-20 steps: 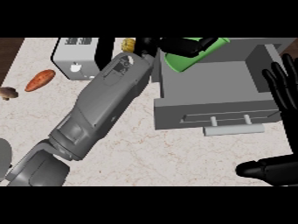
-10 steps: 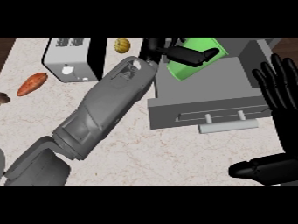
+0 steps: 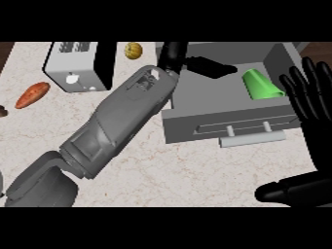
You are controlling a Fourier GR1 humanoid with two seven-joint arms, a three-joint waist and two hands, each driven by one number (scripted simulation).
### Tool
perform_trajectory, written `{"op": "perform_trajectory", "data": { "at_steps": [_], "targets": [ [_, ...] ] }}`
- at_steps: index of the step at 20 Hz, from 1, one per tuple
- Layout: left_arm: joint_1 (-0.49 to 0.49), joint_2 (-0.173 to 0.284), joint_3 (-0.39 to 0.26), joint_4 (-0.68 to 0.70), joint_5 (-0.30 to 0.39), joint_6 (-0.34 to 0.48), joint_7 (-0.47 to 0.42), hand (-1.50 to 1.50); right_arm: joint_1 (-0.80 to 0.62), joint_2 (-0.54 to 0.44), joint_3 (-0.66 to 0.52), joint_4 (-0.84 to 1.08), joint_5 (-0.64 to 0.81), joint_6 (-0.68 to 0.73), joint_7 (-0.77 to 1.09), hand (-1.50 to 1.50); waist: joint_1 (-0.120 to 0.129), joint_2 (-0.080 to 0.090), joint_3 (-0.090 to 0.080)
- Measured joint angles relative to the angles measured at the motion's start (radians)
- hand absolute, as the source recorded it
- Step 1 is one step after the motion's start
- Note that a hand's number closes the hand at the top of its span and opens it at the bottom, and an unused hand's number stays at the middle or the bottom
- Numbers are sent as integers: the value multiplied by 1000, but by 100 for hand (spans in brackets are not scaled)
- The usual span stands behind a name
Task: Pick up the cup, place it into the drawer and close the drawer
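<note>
Two hands are seen over the table (image 3: 197, 170). The left hand (image 3: 197, 61) is stretched above the open drawer (image 3: 219, 112), its fingers straight and holding nothing. The green cup (image 3: 260, 85) is lying on its side inside the drawer, just right of that hand. The right hand (image 3: 313, 104) is held flat with fingers spread, beside the drawer.

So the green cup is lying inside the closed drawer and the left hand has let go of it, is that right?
Not quite: the drawer is open, pulled out from the cabinet. The head view shows the green cup lying inside it, with the left hand off it.
</note>
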Motion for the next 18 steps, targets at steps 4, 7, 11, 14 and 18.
{"op": "perform_trajectory", "data": {
  "at_steps": [4, 7, 11, 14, 18],
  "targets": [
    [10, 0, 13, -36, 58, -18, -56, -150, 15, 4, -4, -2, -30, 14, -8, -150, 11, -2, 0],
    [7, 0, 36, -64, 102, -33, -100, -150, 23, -5, -19, -15, -68, 23, 16, -150, 26, -7, -1],
    [13, 0, 70, -107, 137, -63, -115, -150, 28, -25, -43, -11, -102, 43, 23, 150, 64, -16, -1],
    [46, 17, 96, -170, 146, -64, -98, -150, 43, -48, -51, -36, -111, 61, 37, 150, 92, -24, -1],
    [110, 70, 123, -259, 153, -67, -83, -150, 71, -116, -50, -64, -83, 126, 41, 150, 116, -31, -2]
  ]
}}
